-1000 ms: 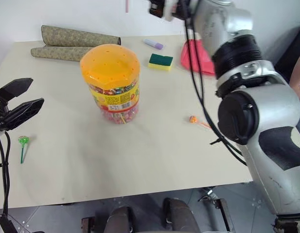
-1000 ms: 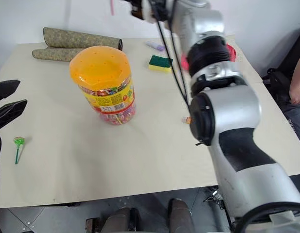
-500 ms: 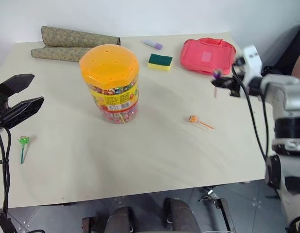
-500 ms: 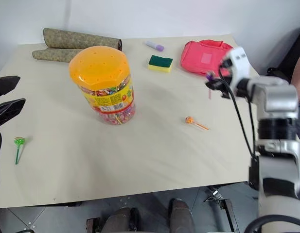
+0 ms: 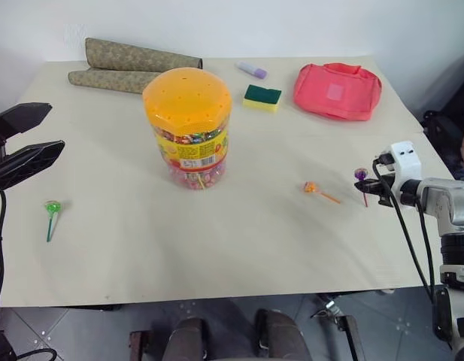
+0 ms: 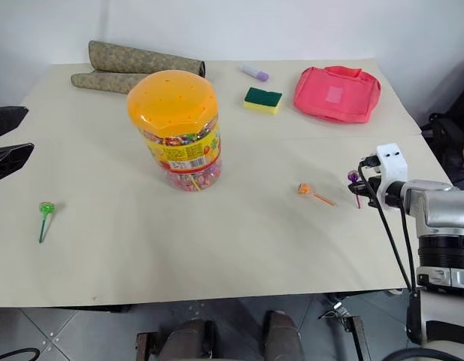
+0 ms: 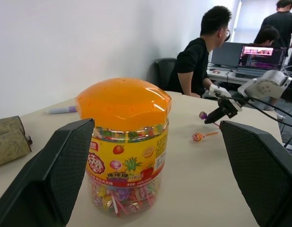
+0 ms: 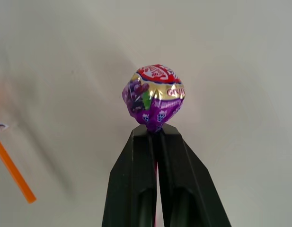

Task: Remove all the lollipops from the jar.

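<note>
The jar (image 5: 188, 128), clear with an orange dotted lid and a yellow-red label, stands upright mid-table. My right gripper (image 5: 372, 192) is shut on the stick of the purple lollipop (image 8: 154, 97), just under its head, low over the table near the right edge. An orange lollipop (image 5: 310, 186) lies on the table between the jar and that gripper. On the left part of the table lies a green lollipop (image 5: 52, 207). My left gripper (image 5: 55, 128) hovers open above the table's left edge, holding nothing, with the jar (image 7: 124, 142) in front of it.
A pink pouch (image 5: 337, 90), a green and yellow sponge (image 5: 262, 96), a small purple tube (image 5: 253, 70) and two rolled mats (image 5: 134, 64) lie along the far side. People (image 7: 198, 61) sit at desks beyond the table's right side.
My right arm swung from high above the jar down and to the right, carrying the purple lollipop to just over the table. The left gripper stayed put; the camera shifted slightly.
</note>
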Controlling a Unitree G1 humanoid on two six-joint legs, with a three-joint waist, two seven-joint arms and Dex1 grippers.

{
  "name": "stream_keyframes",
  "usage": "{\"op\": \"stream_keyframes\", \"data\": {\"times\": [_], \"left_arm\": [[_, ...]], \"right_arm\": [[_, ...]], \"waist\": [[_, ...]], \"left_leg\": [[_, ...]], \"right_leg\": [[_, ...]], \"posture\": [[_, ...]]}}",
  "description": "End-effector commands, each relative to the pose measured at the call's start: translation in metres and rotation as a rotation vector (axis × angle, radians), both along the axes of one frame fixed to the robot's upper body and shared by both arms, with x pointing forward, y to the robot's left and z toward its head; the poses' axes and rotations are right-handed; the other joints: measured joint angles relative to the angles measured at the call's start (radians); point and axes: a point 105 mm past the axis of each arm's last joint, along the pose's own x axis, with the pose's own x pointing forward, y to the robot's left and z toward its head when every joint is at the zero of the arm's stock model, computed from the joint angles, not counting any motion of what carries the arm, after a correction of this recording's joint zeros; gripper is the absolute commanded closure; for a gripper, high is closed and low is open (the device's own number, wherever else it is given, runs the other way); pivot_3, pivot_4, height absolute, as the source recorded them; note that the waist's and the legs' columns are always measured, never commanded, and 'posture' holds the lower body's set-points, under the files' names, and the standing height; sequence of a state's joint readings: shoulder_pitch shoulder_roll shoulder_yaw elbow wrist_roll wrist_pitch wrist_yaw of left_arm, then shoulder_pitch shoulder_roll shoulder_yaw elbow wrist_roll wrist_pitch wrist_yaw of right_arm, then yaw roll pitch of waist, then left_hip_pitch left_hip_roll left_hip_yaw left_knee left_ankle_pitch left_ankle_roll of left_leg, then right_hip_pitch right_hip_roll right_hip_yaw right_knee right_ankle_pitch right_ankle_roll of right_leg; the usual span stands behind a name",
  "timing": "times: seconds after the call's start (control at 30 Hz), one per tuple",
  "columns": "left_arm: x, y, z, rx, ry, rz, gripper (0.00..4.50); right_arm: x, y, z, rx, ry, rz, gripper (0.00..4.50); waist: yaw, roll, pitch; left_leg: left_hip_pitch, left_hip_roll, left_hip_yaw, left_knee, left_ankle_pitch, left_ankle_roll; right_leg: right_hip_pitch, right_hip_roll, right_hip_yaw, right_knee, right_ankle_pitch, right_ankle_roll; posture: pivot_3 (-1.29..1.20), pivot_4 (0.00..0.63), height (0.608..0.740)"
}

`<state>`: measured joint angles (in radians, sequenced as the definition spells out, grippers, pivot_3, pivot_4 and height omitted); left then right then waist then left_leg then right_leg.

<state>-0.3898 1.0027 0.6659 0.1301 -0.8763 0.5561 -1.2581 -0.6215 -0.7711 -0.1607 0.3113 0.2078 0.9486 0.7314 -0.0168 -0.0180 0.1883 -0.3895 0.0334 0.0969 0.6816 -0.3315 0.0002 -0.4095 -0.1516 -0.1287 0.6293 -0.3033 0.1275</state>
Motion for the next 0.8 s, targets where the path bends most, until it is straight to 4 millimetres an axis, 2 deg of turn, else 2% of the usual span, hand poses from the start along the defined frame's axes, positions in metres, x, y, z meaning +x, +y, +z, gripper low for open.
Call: {"op": "stream_keyframes", "data": {"times": [0.03,0.23,0.3,0.37,0.57,0.63,0.7,0.73,0.8], "left_arm": [[-0.007,-0.001,0.013,0.011,-0.046,-0.004,0.0],[-0.006,-0.003,0.008,0.022,-0.023,-0.009,0.0],[-0.001,0.0,0.005,0.046,-0.013,0.023,0.0],[0.011,0.011,0.004,0.031,-0.003,0.132,0.0],[0.02,0.019,-0.006,0.012,0.081,0.196,0.0],[0.025,0.022,-0.012,0.019,0.124,0.238,0.0],[0.027,0.025,-0.02,0.021,0.173,0.263,0.0],[0.028,0.025,-0.023,0.02,0.188,0.267,0.0],[0.026,0.022,-0.026,0.022,0.167,0.234,0.0]], "right_arm": [[-0.004,-0.005,-0.004,-0.003,0.003,-0.022,3.21],[-0.009,-0.005,-0.005,0.004,-0.007,-0.03,1.23],[-0.012,-0.002,0.003,0.017,-0.037,-0.01,0.51],[-0.017,0.007,0.021,0.053,-0.111,0.059,0.02],[-0.041,0.027,0.059,0.117,-0.238,0.272,0.02],[-0.05,0.039,0.071,0.139,-0.285,0.371,0.02],[-0.064,0.062,0.088,0.103,-0.427,0.532,0.02],[-0.07,0.071,0.093,0.097,-0.469,0.595,0.02],[-0.076,0.082,0.088,0.098,-0.457,0.667,0.02]], "waist": [[0.0,-0.001,0.0],[0.003,-0.001,-0.001],[0.006,-0.001,-0.001],[0.012,-0.001,-0.001],[0.014,-0.001,-0.001],[0.015,-0.001,-0.001],[0.015,-0.001,-0.001],[0.015,-0.001,-0.001],[0.013,-0.001,-0.001]], "left_leg": [[0.0,0.0,0.0,0.0,0.0,0.0],[0.0,0.0,0.0,0.001,0.0,0.0],[0.0,0.0,0.0,0.001,0.0,0.0],[0.0,0.0,0.0,0.001,0.0,0.0],[0.0,0.0,0.0,0.0,0.0,0.0],[0.0,0.0,0.0,0.0,0.0,0.0],[0.0,0.0,0.0,0.0,0.0,0.0],[0.0,0.0,0.0,0.0,0.0,0.0],[0.001,0.0,0.0,0.0,0.0,0.0]], "right_leg": [[0.0,0.0,0.0,0.0,0.0,0.0],[0.001,0.0,0.0,0.0,0.0,0.0],[0.001,0.0,0.0,0.0,0.0,0.0],[0.0,0.0,0.0,0.0,0.0,0.0],[0.0,0.0,0.0,0.0,0.0,0.001],[0.0,0.0,0.0,0.0,0.0,0.001],[0.0,0.0,0.0,0.0,0.0,0.001],[0.0,0.001,0.0,0.0,0.0,0.001],[0.0,0.001,0.0,0.0,0.0,0.001]], "posture": [[0.0,0.15,0.74],[0.0,0.15,0.74],[0.0,0.15,0.74],[0.0,0.15,0.74],[0.0,0.15,0.74],[0.0,0.15,0.74],[0.0,0.15,0.74],[0.0,0.15,0.74],[0.0,0.15,0.74]]}}
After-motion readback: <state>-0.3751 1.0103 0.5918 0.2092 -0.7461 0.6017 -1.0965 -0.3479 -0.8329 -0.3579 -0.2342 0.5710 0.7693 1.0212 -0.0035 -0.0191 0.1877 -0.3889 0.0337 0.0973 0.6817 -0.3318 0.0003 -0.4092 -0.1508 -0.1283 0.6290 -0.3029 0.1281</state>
